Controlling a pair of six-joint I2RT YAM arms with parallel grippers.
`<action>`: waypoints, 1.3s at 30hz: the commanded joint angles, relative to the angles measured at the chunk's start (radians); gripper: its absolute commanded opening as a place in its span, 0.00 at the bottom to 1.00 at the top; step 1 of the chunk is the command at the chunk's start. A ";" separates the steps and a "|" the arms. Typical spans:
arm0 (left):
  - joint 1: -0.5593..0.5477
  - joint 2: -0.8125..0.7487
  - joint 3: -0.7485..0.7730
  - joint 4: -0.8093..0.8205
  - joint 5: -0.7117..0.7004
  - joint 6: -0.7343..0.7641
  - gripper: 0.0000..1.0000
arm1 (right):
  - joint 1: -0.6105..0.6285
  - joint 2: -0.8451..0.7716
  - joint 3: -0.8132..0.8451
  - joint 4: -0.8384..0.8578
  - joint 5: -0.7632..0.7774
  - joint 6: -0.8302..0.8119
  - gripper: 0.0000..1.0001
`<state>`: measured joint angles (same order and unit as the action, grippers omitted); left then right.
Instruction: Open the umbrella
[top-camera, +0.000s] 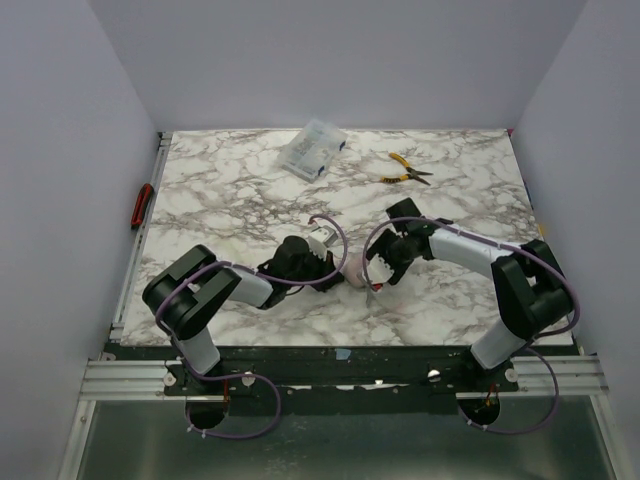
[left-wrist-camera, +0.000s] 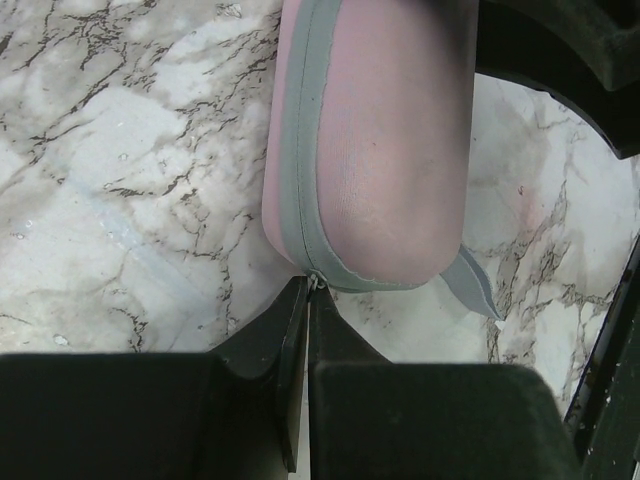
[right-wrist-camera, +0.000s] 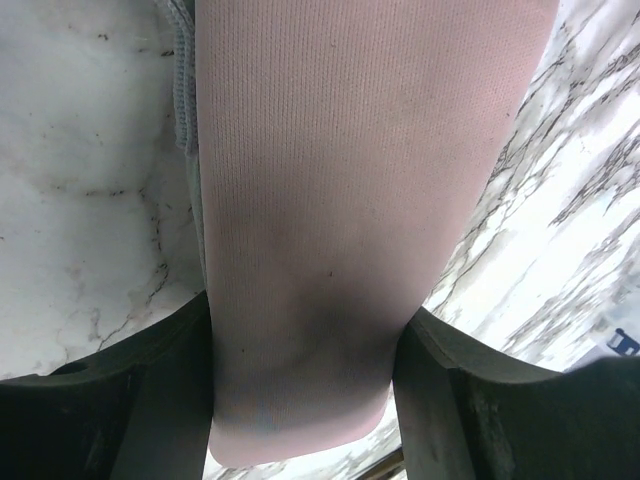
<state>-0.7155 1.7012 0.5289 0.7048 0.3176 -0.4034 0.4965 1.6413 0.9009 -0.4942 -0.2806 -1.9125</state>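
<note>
The umbrella (left-wrist-camera: 380, 150) lies folded on the marble table in a pale pinkish-lavender sleeve with a grey zipper (left-wrist-camera: 297, 130) along its side. No shaft, lining or handle knob shows. My left gripper (left-wrist-camera: 308, 287) is shut on the small metal zipper pull (left-wrist-camera: 315, 279) at the sleeve's rounded end. My right gripper (right-wrist-camera: 305, 325) is shut on the sleeve's body (right-wrist-camera: 340, 180), one finger on each side. In the top view only a small piece of the umbrella (top-camera: 353, 271) shows between the left gripper (top-camera: 333, 262) and the right gripper (top-camera: 380, 268).
A clear plastic box (top-camera: 313, 149) and yellow-handled pliers (top-camera: 404, 170) lie at the back of the table. A red-handled tool (top-camera: 141, 206) sits off the left edge. Grey walls close in the left, back and right sides.
</note>
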 joint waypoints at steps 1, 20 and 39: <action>0.043 0.009 -0.003 -0.004 -0.079 0.039 0.00 | 0.010 0.073 -0.129 -0.344 0.146 -0.266 0.02; -0.006 0.072 0.022 0.023 -0.031 -0.092 0.00 | -0.046 -0.148 -0.002 -0.108 -0.194 0.419 1.00; -0.104 0.041 -0.002 0.088 -0.063 -0.066 0.00 | -0.242 -0.131 0.279 -0.408 -0.100 1.942 1.00</action>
<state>-0.7826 1.7512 0.5377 0.7681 0.2764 -0.4915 0.2996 1.4631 1.1538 -0.7483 -0.2981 -0.3859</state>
